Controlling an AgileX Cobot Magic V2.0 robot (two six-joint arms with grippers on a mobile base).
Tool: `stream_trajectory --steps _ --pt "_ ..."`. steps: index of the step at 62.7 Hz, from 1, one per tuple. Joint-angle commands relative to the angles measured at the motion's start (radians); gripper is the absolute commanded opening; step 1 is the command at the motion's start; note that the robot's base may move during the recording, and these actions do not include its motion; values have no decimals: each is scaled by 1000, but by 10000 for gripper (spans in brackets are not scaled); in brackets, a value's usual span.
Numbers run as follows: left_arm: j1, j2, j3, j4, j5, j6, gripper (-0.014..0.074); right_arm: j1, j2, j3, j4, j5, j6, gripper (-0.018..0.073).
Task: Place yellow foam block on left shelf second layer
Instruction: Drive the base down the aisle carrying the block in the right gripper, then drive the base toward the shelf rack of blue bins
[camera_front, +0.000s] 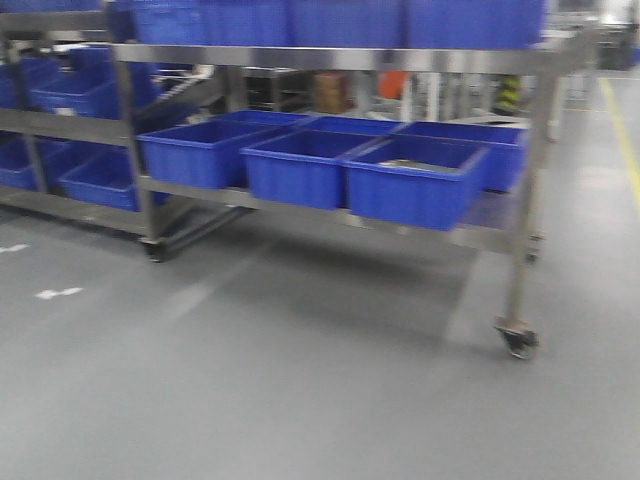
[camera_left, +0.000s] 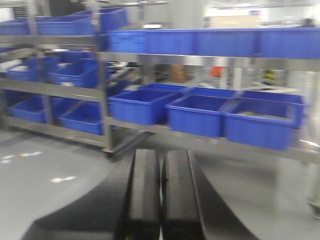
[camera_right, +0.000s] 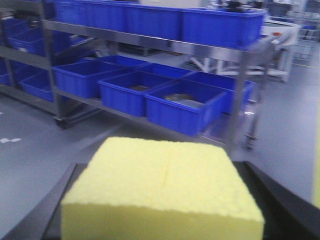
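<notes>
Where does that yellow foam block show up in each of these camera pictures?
Exterior front-facing: not in it.
Left wrist-mounted: not in it.
Right wrist-mounted: yellow foam block fills the lower middle, close to the lens.
Shared landmark: the row of blue bins on the steel rack, lower shelf.

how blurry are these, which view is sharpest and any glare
Front view: motion smear throughout, the blue bins and shelf rack soft-edged. Left wrist view: equally smeared, the left gripper a dark, featureless shape, with washed-out bright patches top right. Right wrist view: sharpest, pores readable on the yellow foam block; bins behind it soft.
</notes>
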Motion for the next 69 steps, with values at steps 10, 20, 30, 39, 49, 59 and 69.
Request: stream_trajectory --steps 10,20,30,39,49,59,69 --pt "2 -18 28 -6 -81 -3 124 -7 9 -29 -11 -90 -6 496" --pt "2 -18 28 -6 -81 -3 124 -7 9 -29 -11 -90 -6 496" --pt "2 -18 28 -6 -81 -3 124 -7 9 -29 -11 -89 -6 496" --pt "2 -18 28 -6 -81 -3 124 -7 9 -29 -11 -89 -6 496" --pt "2 -18 28 -6 -81 -3 124 -7 9 -29 -11 -89 -6 496" --pt "2 -18 28 -6 -81 -3 124 -7 9 -29 -11 -89 -6 496" --pt "2 -18 28 -6 -81 -3 124 -7 9 -29 -11 -89 -6 496"
